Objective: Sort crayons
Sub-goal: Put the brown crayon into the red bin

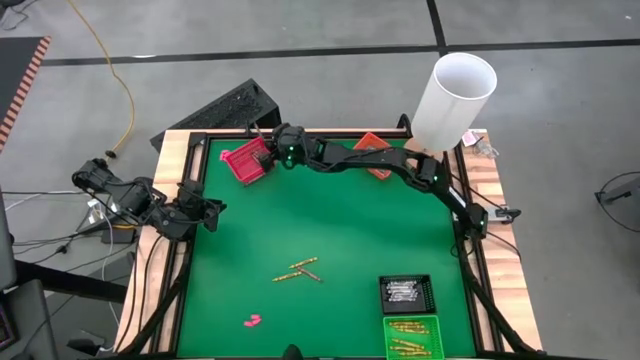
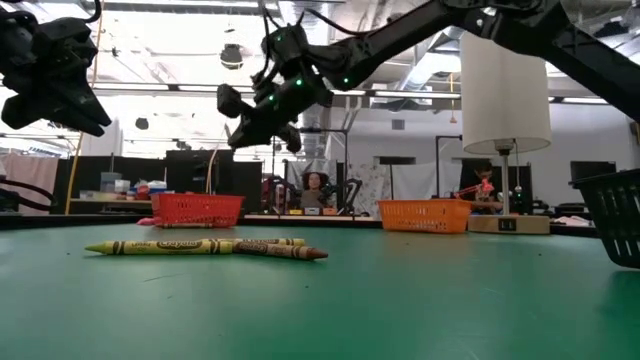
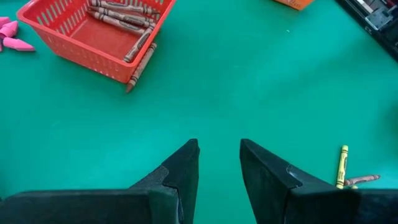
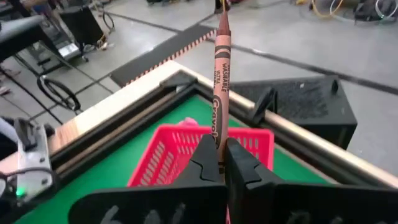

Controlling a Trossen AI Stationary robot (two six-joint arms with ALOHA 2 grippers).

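Right wrist view gives me the right gripper (image 4: 222, 163), jaws clamped on a reddish-brown crayon (image 4: 221, 81) standing upright above the red basket (image 4: 163, 163) (far left corner of the table). I see the left gripper (image 3: 219, 163) waiting, jaws parted, empty.

Bright, even overhead light falls on the green table (image 1: 330, 230), leaving only faint, soft shadows. In the low view, ceiling lamps and far windows glare white, and the near tabletop is blurred.

Overhead, table-level and wrist cameras share the red basket (image 1: 247, 160).
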